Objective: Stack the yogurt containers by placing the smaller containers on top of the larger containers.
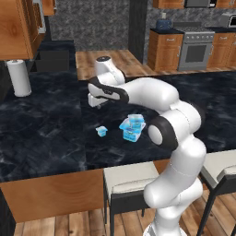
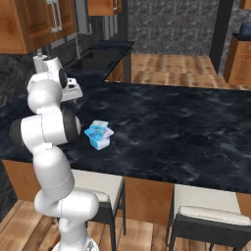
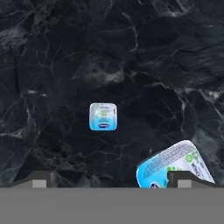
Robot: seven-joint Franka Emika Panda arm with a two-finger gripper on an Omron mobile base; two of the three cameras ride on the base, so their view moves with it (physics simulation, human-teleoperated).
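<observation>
Now the medium tub (image 1: 134,120) already sits on the largest tub (image 1: 131,134), a little askew, so by my reading the step in hand is fetching the tiny yogurt tub (image 3: 103,116), which stands alone on the dark marble surface (image 1: 46,124), near the stack but clearly apart from it. The gripper (image 3: 112,177) hangs above the surface, looking straight down, its jaws spread wide and holding nothing. In the hand view the tiny tub lies ahead of the fingertips (image 3: 41,177) and roughly between their lines, while the stack's top pokes in at the lower right, just beside one tip. To do this well, I would centre the jaws over the tiny tub first, square them to its flat sides, then descend straight so neither finger clips the stack; grip low and gently, since the tub looks light and likely to skid or tip
</observation>
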